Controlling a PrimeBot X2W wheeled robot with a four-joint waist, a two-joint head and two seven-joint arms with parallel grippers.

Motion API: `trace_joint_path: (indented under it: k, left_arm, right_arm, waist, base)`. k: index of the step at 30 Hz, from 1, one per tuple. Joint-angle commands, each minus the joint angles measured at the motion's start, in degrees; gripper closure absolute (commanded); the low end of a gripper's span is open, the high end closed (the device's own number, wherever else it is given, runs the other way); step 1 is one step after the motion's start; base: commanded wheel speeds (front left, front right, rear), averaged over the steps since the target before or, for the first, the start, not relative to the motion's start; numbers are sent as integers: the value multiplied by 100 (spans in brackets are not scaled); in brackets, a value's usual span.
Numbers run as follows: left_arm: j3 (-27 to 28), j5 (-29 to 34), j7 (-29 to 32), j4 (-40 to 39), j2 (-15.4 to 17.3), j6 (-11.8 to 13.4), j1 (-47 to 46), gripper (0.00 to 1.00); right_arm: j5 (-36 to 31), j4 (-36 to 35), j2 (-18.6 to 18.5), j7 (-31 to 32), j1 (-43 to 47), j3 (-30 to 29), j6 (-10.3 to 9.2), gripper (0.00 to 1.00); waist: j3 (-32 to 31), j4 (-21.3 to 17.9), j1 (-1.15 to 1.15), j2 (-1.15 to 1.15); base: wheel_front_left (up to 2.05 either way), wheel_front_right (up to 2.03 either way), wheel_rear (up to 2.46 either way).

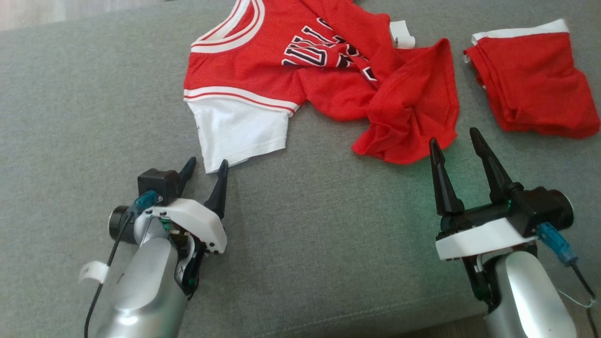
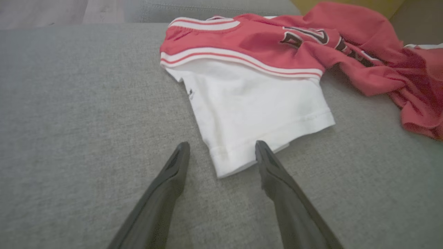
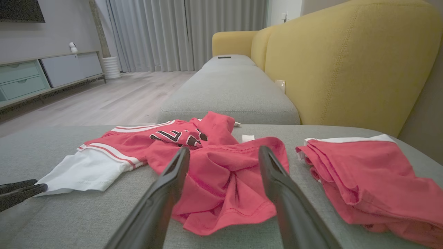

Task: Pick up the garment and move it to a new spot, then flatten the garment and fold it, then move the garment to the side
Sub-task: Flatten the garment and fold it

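The left gripper [image 1: 207, 162] stands released. Its two fingers [image 2: 277, 180] are spread apart and grasp nothing. In the left wrist view the lower corner of the white sleeve [image 2: 256, 103] lies in the gap between the tips. The finger at the right of that frame overlaps the hem, but we cannot tell whether it touches the cloth. In the head view this gripper sits at lower left, its tips pointing up the frame at the sleeve's bottom edge.

The right gripper [image 1: 453, 136] is likewise released, fingers wide, nothing between them. In the head view it sits at lower right. One tip overlaps the bunched red hem of the garment [image 1: 263, 65], and the other stands over bare cushion to the right of it. Contact with the cloth cannot be told. In the right wrist view the two fingers frame that bunched red part at the centre of the frame.

The garment lies unfolded at the upper centre of the head view, on the grey sofa cushion [image 1: 328, 234]. We note:
- **Neck and lettering:** the striped neck trim is at the top edge, and the dark lettering is partly covered by a fold.
- **Sleeve and body:** the white sleeve is flat toward lower left, and the red body is twisted and crumpled toward the right.
- **Label:** a white label [image 1: 402, 35] shows near the top.

A folded red piece [image 1: 530, 80] with a white band lies at upper right. A strip of cushion separates it from the garment.

In the right wrist view a yellow backrest [image 3: 346, 62] rises at upper right.
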Motion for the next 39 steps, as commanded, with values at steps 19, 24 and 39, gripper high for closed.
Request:
trace_joint_path:
  k: [19, 24, 39]
  left_arm:
    - [89, -246, -190, 369, 44, -33, -541, 100]
    - [261, -270, -202, -682, 37, 11, -202, 100]
    - [-91, -360, -204, -2055, 31, 29, 305, 100]
  right_arm:
    - [20, 166, 30, 279, -22, 102, -4, 0]
    - [400, 536, 30, 614, -45, 375, -4, 0]
    - [1386, 2313, 30, 772, -1037, 561, -4, 0]
  waist:
    - [-76, 75, -1, 0]
    - [-197, 282, -1, 0]
    - [-80, 904, -1, 0]
  base:
    - [0, 0, 0]
    - [0, 0, 0]
    - [0, 0, 0]
